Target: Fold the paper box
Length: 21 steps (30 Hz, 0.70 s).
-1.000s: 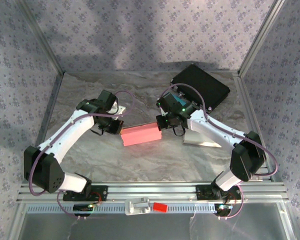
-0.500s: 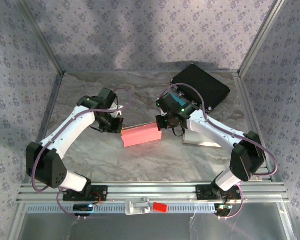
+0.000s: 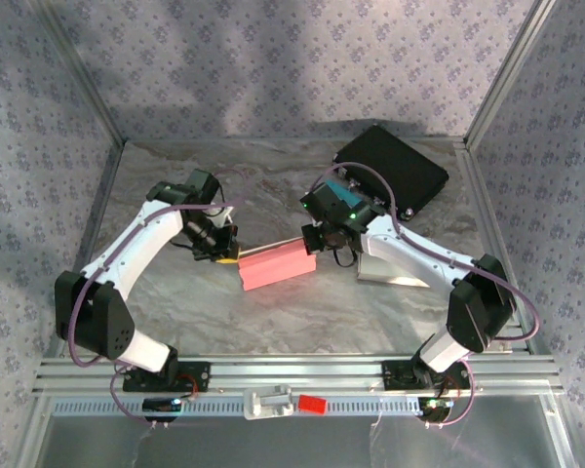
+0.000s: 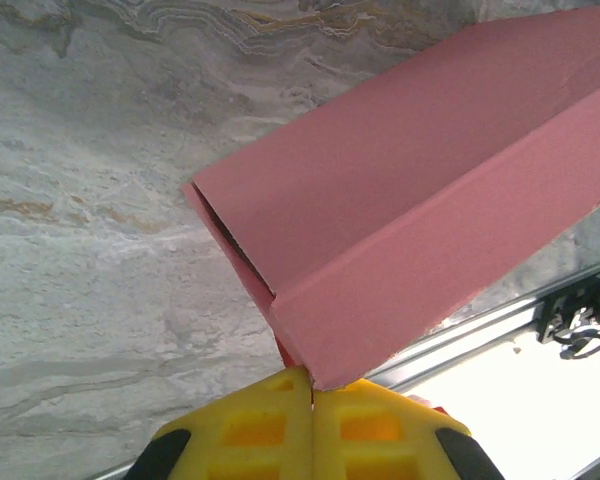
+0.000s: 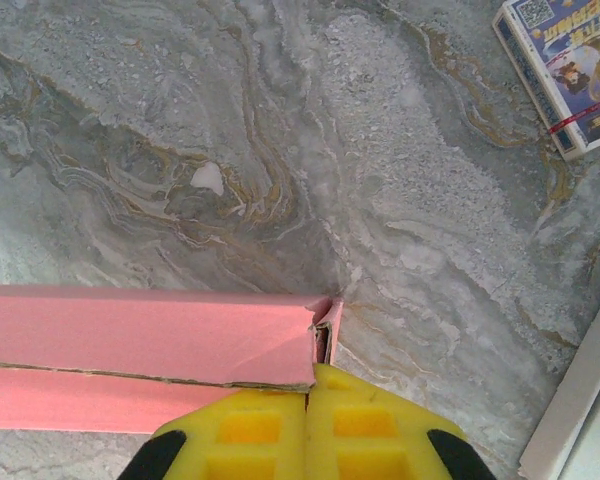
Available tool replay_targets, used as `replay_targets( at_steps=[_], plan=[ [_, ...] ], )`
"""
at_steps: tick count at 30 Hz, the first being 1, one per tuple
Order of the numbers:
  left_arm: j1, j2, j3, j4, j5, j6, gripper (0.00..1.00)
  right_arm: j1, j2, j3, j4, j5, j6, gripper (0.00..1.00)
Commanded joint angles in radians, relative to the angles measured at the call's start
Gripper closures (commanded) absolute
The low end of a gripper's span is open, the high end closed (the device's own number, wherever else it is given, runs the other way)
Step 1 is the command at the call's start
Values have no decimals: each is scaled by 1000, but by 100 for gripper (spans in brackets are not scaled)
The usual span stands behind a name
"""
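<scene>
Left gripper [image 3: 227, 256] is closed, its yellow fingers [image 4: 250, 435] pressed flat together, tips at a corner of the left end of the pink paper box [image 3: 276, 267]; right gripper [image 3: 315, 250] is closed the same way at the opposite end, fingertips against the end flap; whether either nips a paper edge I cannot tell; the box is held up above the middle of the marbled table [image 3: 273, 327], between the two grippers, its right end angled slightly farther back; from overhead it reads as a plain pink block, while the left wrist view opens up its end, a dark hollow behind a loose flap, and the right wrist view picks out a seam along its top and a crumpled corner where the end flap stands ajar; that view also catches a printed card pack [image 5: 565, 70] on the table, well apart from the box; overhead, a black case [image 3: 390, 171] sits at the far right, a white flat piece [image 3: 395, 271] under the right arm.
</scene>
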Motion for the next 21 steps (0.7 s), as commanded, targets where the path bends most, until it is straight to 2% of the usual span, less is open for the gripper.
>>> replay_targets(
  at_steps=[1,10,21],
  plan=[
    [1,7,6,19,107,-32,100,31,46,-11,-80,-38,23,100],
    [17,15,-6,17,160,-39,100,31,49,-11,-83,-31,31,100],
    [17,4,-50,45,174,-38,100,29,50,-9,-85,-31,31,100]
  ],
)
